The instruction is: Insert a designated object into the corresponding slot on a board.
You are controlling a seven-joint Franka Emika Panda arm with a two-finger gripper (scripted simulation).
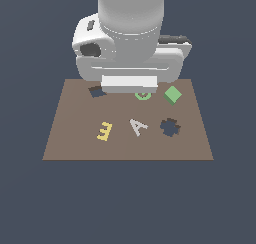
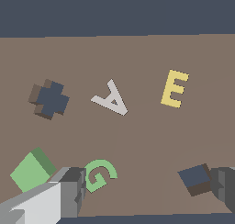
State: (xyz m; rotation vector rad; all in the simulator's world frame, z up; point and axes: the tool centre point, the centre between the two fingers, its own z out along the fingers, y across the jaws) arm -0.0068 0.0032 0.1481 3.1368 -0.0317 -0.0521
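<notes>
The light-green square block (image 1: 172,95) lies on the brown board (image 1: 75,148) near its far edge, at the exterior view's right. It also shows in the wrist view (image 2: 31,170). The small dark square slot (image 1: 97,92) is near the far edge at the exterior view's left, and shows in the wrist view (image 2: 196,179). My gripper (image 2: 149,189) is open and empty above the board, between the block and the slot. One finger (image 2: 69,191) is beside the green G, the other beside the slot. In the exterior view the hand (image 1: 129,82) hides the fingertips.
A green letter G (image 2: 98,174) lies under the hand, next to the block. A grey A (image 1: 138,126), a yellow E (image 1: 104,131) and a dark jagged flower-shaped hole (image 1: 170,127) are on the nearer half of the board.
</notes>
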